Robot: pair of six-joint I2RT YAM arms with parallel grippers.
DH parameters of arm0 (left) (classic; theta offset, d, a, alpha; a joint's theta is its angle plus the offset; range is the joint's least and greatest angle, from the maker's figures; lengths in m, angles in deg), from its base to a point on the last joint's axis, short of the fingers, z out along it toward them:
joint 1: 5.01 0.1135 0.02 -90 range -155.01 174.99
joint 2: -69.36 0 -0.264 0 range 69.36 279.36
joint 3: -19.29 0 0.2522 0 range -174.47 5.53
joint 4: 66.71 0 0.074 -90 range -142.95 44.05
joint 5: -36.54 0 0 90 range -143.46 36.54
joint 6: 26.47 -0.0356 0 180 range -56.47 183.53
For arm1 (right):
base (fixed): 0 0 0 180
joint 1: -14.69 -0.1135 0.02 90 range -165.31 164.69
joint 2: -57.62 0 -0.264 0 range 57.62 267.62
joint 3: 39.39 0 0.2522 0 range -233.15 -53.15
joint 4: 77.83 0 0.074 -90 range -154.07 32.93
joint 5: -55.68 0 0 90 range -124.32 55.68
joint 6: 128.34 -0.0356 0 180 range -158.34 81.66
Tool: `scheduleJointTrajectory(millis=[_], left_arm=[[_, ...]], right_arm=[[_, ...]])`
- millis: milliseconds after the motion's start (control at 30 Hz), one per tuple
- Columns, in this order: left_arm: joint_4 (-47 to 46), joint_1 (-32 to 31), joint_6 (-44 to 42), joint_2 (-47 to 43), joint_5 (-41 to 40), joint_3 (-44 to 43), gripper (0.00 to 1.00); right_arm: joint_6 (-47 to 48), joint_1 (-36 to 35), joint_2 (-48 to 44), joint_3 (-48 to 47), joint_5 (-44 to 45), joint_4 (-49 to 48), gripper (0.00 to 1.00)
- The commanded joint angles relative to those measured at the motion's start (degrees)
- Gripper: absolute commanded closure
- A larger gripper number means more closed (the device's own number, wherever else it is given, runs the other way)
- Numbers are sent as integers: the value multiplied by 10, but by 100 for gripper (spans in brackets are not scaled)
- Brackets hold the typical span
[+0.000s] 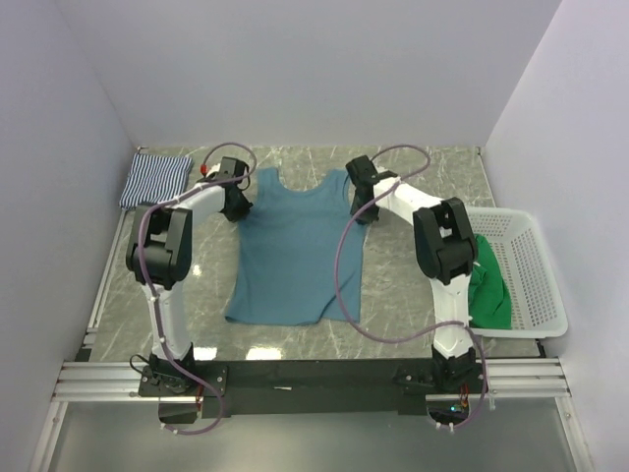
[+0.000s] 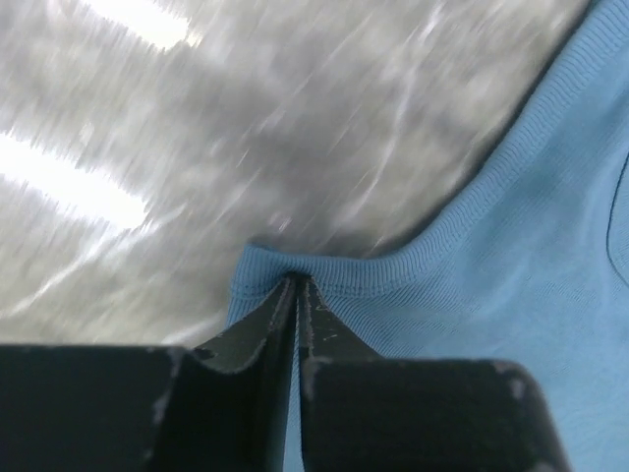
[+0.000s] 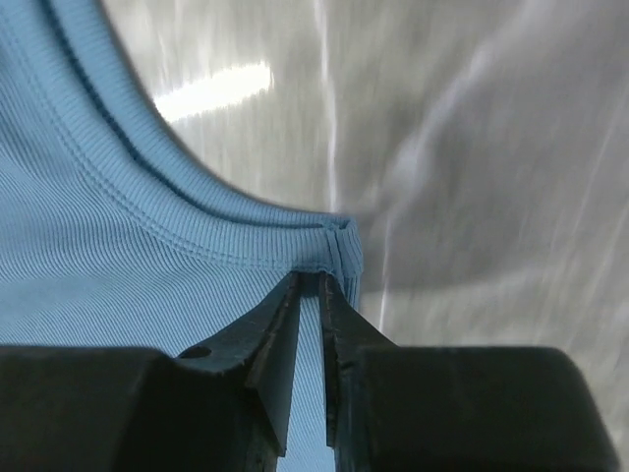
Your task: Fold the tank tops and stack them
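Wrist views: my left gripper [image 2: 297, 285], right gripper [image 3: 310, 282] pinch underarm corners of plain teal-blue fabric tank top [image 1: 295, 246]. First fold, I judge; next, draw both hemward together.

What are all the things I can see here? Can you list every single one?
teal-blue tank top: one, teal-blue, spread flat in the middle of the table
striped tank top: one, navy and white, folded at the far left corner
green tank top: one, bright green, in the basket
basket: one, white mesh, right side of the table
table: one, grey marbled
cables: two, purplish, looping along the arms
left gripper: one, black, shut on one underarm corner of the teal-blue tank top
right gripper: one, black, pinching the other underarm corner
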Motion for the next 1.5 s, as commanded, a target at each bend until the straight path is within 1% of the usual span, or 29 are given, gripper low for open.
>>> scheduleJointTrajectory(millis=[0, 67, 100, 133, 167, 200, 233, 267, 300, 333, 367, 400, 433, 467, 500, 533, 567, 600, 633, 667, 700, 733, 767, 833, 967, 1100, 1200, 1333, 1467], left_arm=[[33, 13, -14, 42, -10, -58, 87], [30, 30, -19, 58, 12, -96, 82], [23, 36, -21, 71, 29, -108, 80], [13, 47, -31, 75, 59, -115, 78], [8, 50, -35, 75, 70, -133, 72], [-6, 55, -38, 72, 84, -140, 68], [-18, 55, -51, 64, 101, -140, 64], [-20, 55, -54, 44, 109, -142, 57], [-18, 54, -51, 29, 107, -135, 55], [-26, 53, -38, 9, 109, -119, 54], [-29, 54, -29, -36, 104, -77, 51], [-26, 54, -17, -60, 93, -54, 51], [-28, 54, 6, -86, 89, -27, 51], [-33, 53, 18, -141, 83, 34, 51], [-35, 50, 43, -170, 76, 69, 52], [-46, 48, 49, -201, 72, 104, 51], [-42, 45, 56, -257, 65, 162, 52], [-38, 34, 72, -285, 50, 189, 52], [-45, 25, 74, -314, 45, 219, 52], [-41, 13, 76, -364, 35, 267, 52], [-29, -14, 82, -387, 21, 285, 52], [-23, -30, 88, -408, 0, 320, 54], [-17, -44, 89, -443, -5, 335, 56], [-1, -82, 106, -470, -30, 368, 61], [16, -126, 130, -525, -52, 419, 64], [35, -162, 167, -539, -77, 456, 65], [51, -177, 186, -548, -96, 466, 66], [52, -184, 189, -562, -97, 485, 65], [50, -187, 187, -565, -89, 494, 66]], right_arm=[[22, 39, 50, -88, 1, 52, 79], [32, 59, 87, -158, -19, 62, 77], [33, 63, 101, -189, -24, 92, 76], [35, 73, 130, -256, -31, 110, 71], [43, 74, 141, -287, -36, 126, 68], [48, 76, 147, -310, -38, 152, 63], [51, 77, 140, -328, -27, 157, 59], [53, 77, 126, -320, -24, 158, 56], [53, 76, 105, -301, -23, 143, 52], [52, 76, 48, -235, -22, 128, 50], [49, 71, 14, -196, -21, 108, 50], [45, 69, -51, -155, -20, 74, 49], [44, 62, -83, -81, -19, 62, 49], [38, 52, -112, -41, -10, 43, 49], [36, 45, -169, -1, -5, 32, 49], [34, 39, -198, 78, -7, 18, 49], [33, 32, -226, 118, -11, 4, 50], [26, 21, -277, 156, -10, -13, 51], [20, 17, -302, 229, -13, -26, 51], [13, 10, -328, 265, -23, -38, 52], [5, 3, -371, 298, -37, -59, 53], [-2, -5, -390, 353, -41, -70, 53], [-6, -11, -407, 378, -42, -77, 53], [-15, -21, -436, 426, -54, -92, 53], [-25, -40, -444, 464, -45, -110, 55], [-29, -40, -427, 481, -43, -125, 55], [-34, -41, -420, 496, -49, -140, 55], [-38, -44, -412, 507, -52, -155, 55], [-42, -50, -399, 519, -54, -163, 59]])
